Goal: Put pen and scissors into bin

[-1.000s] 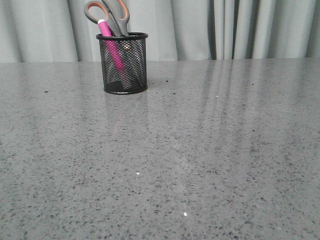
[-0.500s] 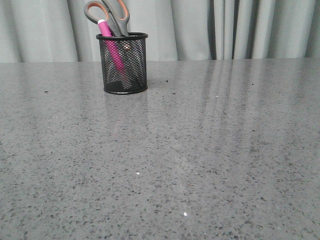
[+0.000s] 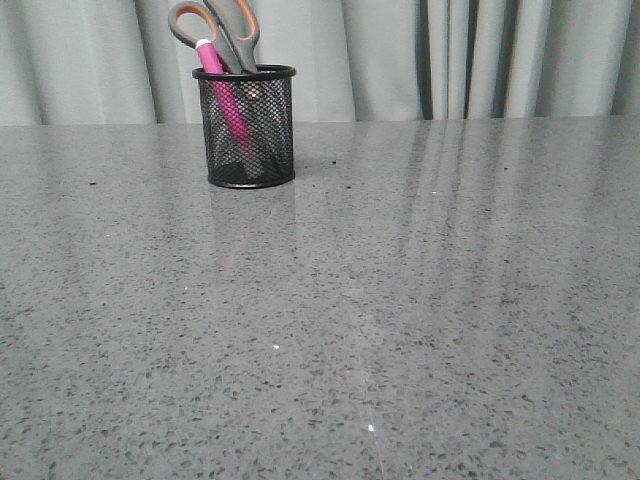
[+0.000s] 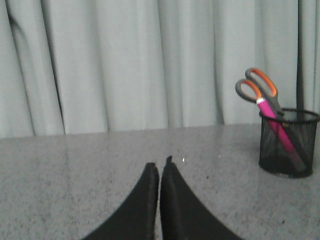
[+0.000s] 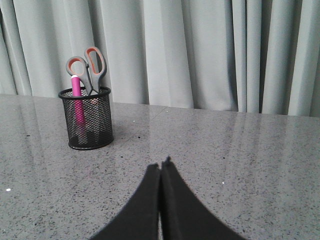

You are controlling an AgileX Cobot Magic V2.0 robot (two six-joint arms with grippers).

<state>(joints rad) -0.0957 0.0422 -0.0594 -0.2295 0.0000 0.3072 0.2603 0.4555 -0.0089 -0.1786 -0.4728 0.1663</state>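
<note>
Grey speckled stone table (image 3: 420, 300), pale curtains (image 3: 450, 55).

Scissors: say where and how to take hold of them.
Grip the scissors by the handle loops, coming from above. Only those loops stand clear of the bin rim; the blades point down inside the mesh beside the pen.

No readable text

No words, labels, brands or numbers can be read in any view: none on the bin (image 3: 245, 127), the pen (image 3: 222, 92), the scissors (image 3: 222, 27), the table (image 3: 400, 300) or the curtain (image 3: 450, 55).
</note>
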